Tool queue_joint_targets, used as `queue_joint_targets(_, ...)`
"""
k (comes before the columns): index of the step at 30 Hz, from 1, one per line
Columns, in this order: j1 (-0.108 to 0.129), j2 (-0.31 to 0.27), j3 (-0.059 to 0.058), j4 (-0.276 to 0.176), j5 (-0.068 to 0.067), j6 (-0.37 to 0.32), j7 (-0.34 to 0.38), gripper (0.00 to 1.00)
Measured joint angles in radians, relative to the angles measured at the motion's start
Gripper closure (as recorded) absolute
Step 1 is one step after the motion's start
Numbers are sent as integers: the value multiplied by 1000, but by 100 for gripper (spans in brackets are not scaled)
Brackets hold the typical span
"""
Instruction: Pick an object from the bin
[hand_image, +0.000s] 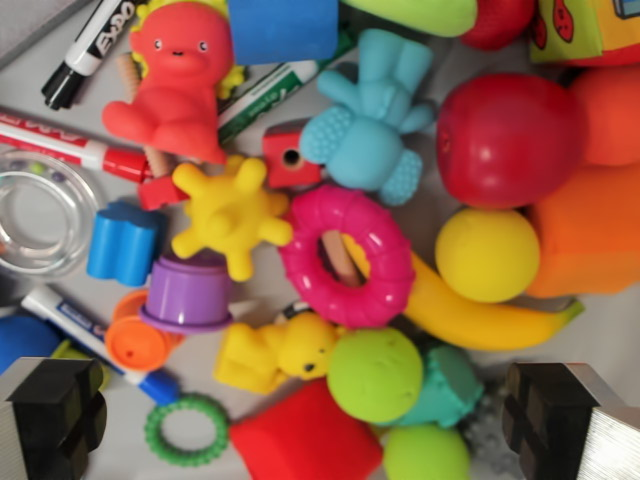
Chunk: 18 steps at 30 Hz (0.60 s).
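The gripper (305, 420) hangs over the bin (600, 335) with its jaws spread wide and released, one black finger (55, 420) at the wrist view's lower left corner and the other at the lower right, holding nothing. Between the fingers lie a red block (305, 440), a green ball (375, 375) and a yellow bear (275, 350), the ball touching a teal toy (450, 385). Just above them a pink ring (345, 255) rests across a banana (470, 315), beside a yellow spiky toy (230, 215) and a purple cup (188, 293). Higher in the view sit a red lion (180, 80), a light blue figure (375, 120), a red apple (510, 135) and a yellow ball (487, 253). A clear ring (40, 215) and several markers (85, 45) lie along the left edge of the bin
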Motion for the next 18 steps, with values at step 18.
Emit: queue_joint_targets(18, 43, 63, 7, -65, 13, 140, 181, 0)
